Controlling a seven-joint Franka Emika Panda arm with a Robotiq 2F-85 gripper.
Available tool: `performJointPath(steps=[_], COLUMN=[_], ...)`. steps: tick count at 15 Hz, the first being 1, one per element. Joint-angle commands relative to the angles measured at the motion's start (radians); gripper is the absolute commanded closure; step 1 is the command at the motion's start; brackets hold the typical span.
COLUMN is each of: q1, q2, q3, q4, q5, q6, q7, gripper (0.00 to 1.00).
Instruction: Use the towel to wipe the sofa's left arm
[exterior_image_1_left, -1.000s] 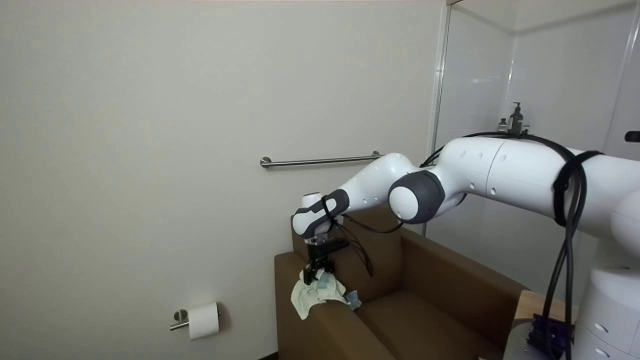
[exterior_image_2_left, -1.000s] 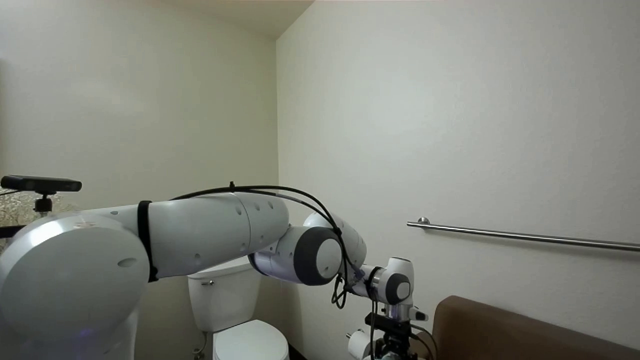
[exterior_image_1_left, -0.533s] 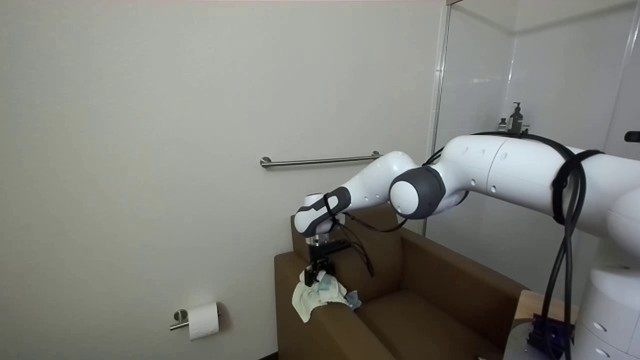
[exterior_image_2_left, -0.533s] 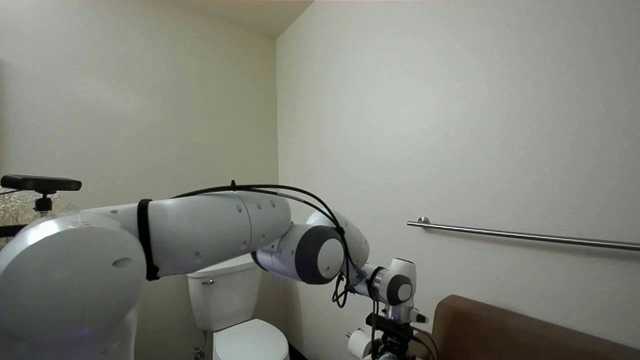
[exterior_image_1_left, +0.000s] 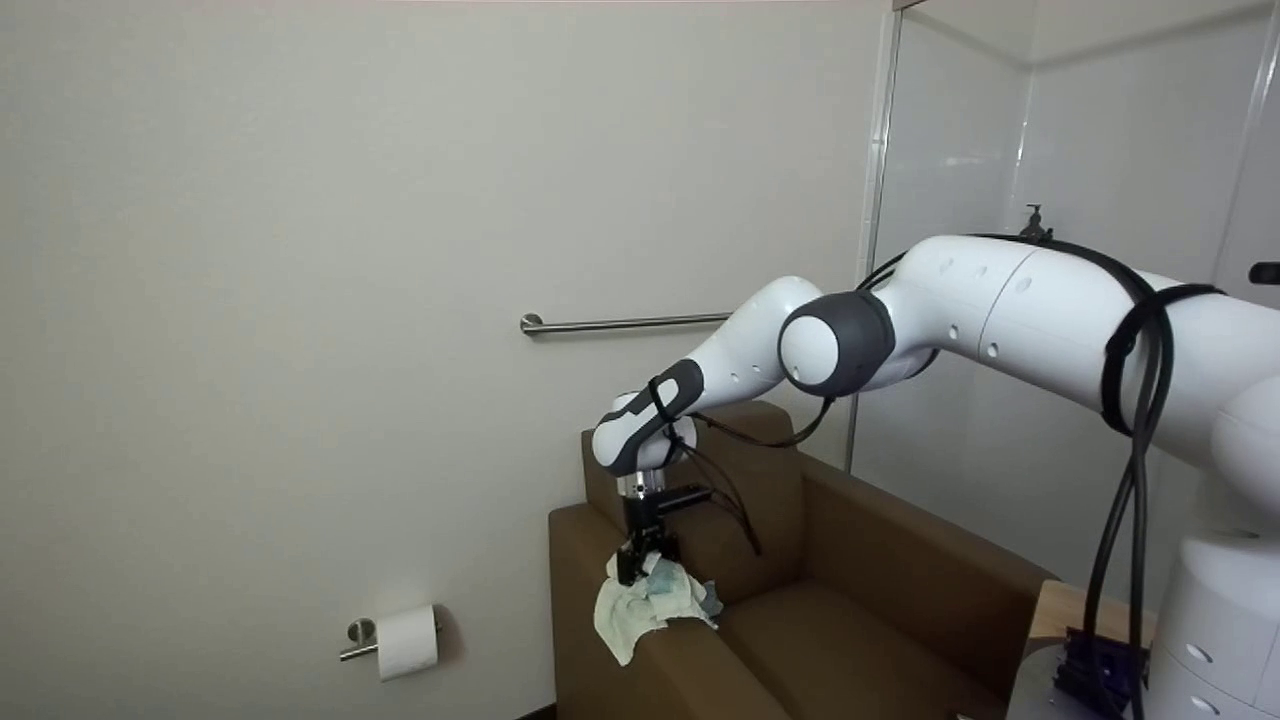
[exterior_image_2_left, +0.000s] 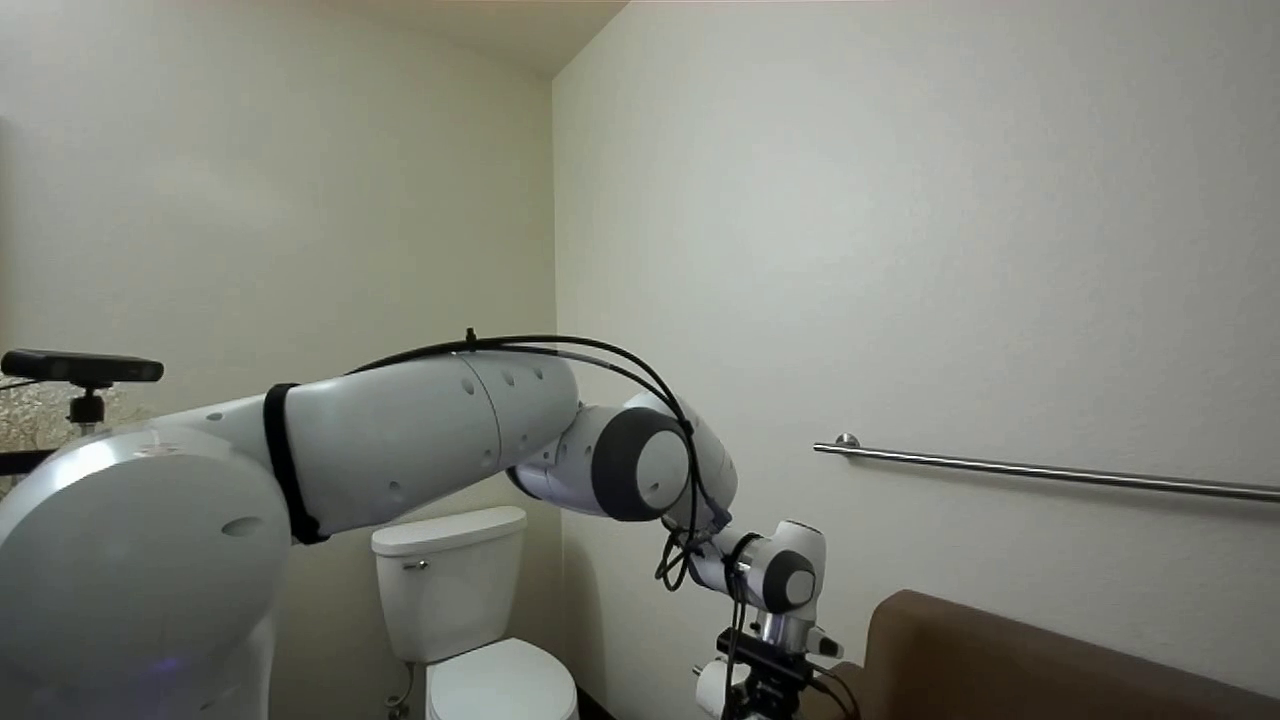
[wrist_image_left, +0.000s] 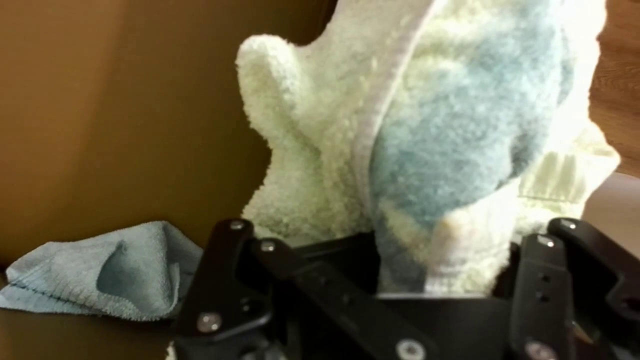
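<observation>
The towel (exterior_image_1_left: 632, 612) is pale green-white with blue patches. It lies draped over the sofa's left arm (exterior_image_1_left: 690, 672), hanging down the outer side, with a blue corner toward the seat. In the wrist view the bunched towel (wrist_image_left: 450, 135) rises between the finger linkages, and a blue corner (wrist_image_left: 135, 272) lies at lower left. My gripper (exterior_image_1_left: 642, 568) points down onto the arm, shut on the towel. It also shows in the wrist view (wrist_image_left: 435, 260). The fingertips are hidden by cloth. In an exterior view the gripper (exterior_image_2_left: 768, 690) is cut off at the bottom edge.
The brown sofa's backrest (exterior_image_1_left: 745, 490) and far arm (exterior_image_1_left: 920, 530) stand beyond the seat. A wall with a metal bar (exterior_image_1_left: 630, 323) and a toilet roll (exterior_image_1_left: 407, 642) are close by. A toilet (exterior_image_2_left: 500, 675) stands behind the robot arm in an exterior view.
My gripper has moved a little toward the front of the sofa arm, dragging the towel with it. The robot's elbow has risen. The gripper stays shut on the towel.
</observation>
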Motion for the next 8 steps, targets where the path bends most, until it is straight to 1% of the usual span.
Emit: performJointPath(steps=[1, 4, 8], q1=[-0.002, -0.001, 0.026], q2=[-0.125, -0.184, -0.266], q3=[0.023, 0.023, 0.005], q4=[-0.235, -0.353, -0.519], q5=[0.02, 0.021, 0.006], q6=[0.083, 0.178, 0.349], q7=[-0.007, 0.005, 0.03], gripper=[0.95, 0.95, 0.96])
